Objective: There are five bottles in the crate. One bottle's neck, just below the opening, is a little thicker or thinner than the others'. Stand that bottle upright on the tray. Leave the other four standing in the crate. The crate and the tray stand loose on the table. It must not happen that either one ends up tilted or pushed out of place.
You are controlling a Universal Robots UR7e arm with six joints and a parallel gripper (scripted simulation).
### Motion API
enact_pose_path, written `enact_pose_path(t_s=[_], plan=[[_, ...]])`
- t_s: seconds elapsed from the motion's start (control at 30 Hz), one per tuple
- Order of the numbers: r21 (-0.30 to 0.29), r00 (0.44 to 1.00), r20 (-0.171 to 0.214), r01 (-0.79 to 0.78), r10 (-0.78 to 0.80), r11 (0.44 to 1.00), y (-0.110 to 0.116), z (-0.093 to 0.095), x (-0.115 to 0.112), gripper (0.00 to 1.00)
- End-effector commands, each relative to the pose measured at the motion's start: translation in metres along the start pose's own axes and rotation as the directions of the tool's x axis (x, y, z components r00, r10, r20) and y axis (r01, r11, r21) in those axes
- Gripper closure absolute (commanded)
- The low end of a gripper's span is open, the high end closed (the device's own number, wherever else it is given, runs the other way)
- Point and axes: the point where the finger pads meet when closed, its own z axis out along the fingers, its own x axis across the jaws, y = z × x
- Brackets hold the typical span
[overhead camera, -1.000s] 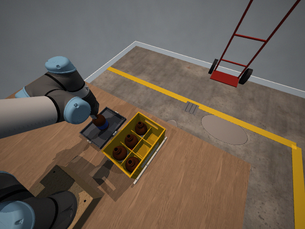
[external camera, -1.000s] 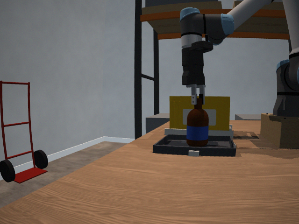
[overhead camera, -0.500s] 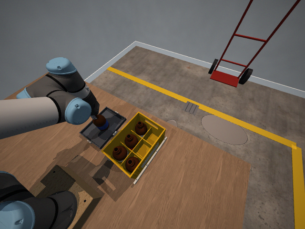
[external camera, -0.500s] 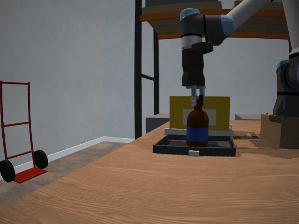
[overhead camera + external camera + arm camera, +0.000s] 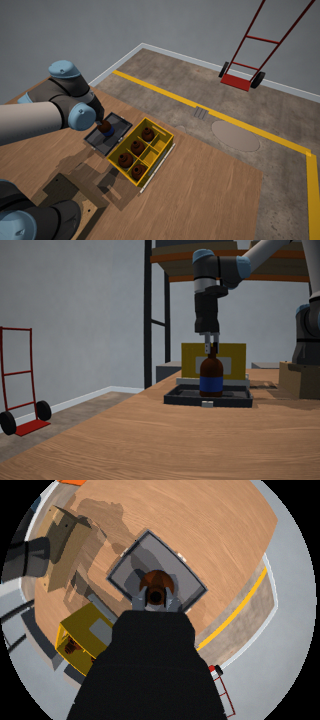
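Observation:
My gripper is shut on the neck of a brown bottle with a blue label. The bottle is upright inside the outline of the dark tray, its base at or just above the tray floor; contact is hard to tell. The yellow crate stands beside the tray. Several brown bottles stand in it, including one in a corner and one at the near end. Two compartments on its far side hold no bottle.
A wooden block under the robot's base stands near the crate and tray. A red hand truck stands on the floor beyond the table. An orange and black shelf rack is in the background.

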Motion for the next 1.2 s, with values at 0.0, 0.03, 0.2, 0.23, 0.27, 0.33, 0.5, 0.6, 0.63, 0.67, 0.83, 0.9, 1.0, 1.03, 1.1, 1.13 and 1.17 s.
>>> enact_pose_path(t_s=[0.0,0.03,0.2,0.23,0.27,0.33,0.5,0.6,0.63,0.67,0.83,0.9,1.0,1.03,1.1,1.13,1.17], plan=[[-0.001,1.0,-0.001,0.0,0.0,1.0,0.0002,-0.0005,0.0004,1.0],[-0.001,1.0,-0.001,0.0,0.0,1.0,0.0002,-0.0005,0.0004,1.0],[-0.001,1.0,-0.001,0.0,0.0,1.0,0.0002,-0.0005,0.0004,1.0],[-0.001,1.0,-0.001,0.0,0.0,1.0,0.0002,-0.0005,0.0004,1.0],[-0.001,1.0,-0.001,0.0,0.0,1.0,0.0002,-0.0005,0.0004,1.0],[-0.001,1.0,-0.001,0.0,0.0,1.0,0.0002,-0.0005,0.0004,1.0],[-0.001,1.0,-0.001,0.0,0.0,1.0,0.0002,-0.0005,0.0004,1.0],[-0.001,1.0,-0.001,0.0,0.0,1.0,0.0002,-0.0005,0.0004,1.0],[-0.001,1.0,-0.001,0.0,0.0,1.0,0.0002,-0.0005,0.0004,1.0],[-0.001,1.0,-0.001,0.0,0.0,1.0,0.0002,-0.0005,0.0004,1.0],[-0.001,1.0,-0.001,0.0,0.0,1.0,0.0002,-0.0005,0.0004,1.0],[-0.001,1.0,-0.001,0.0,0.0,1.0,0.0002,-0.0005,0.0004,1.0],[-0.001,1.0,-0.001,0.0,0.0,1.0,0.0002,-0.0005,0.0004,0.0],[-0.001,1.0,-0.001,0.0,0.0,1.0,0.0002,-0.0005,0.0004,0.0],[-0.001,1.0,-0.001,0.0,0.0,1.0,0.0002,-0.0005,0.0004,0.0],[-0.001,1.0,-0.001,0.0,0.0,1.0,0.0002,-0.0005,0.0004,0.0],[-0.001,1.0,-0.001,0.0,0.0,1.0,0.0002,-0.0005,0.0004,0.0]])
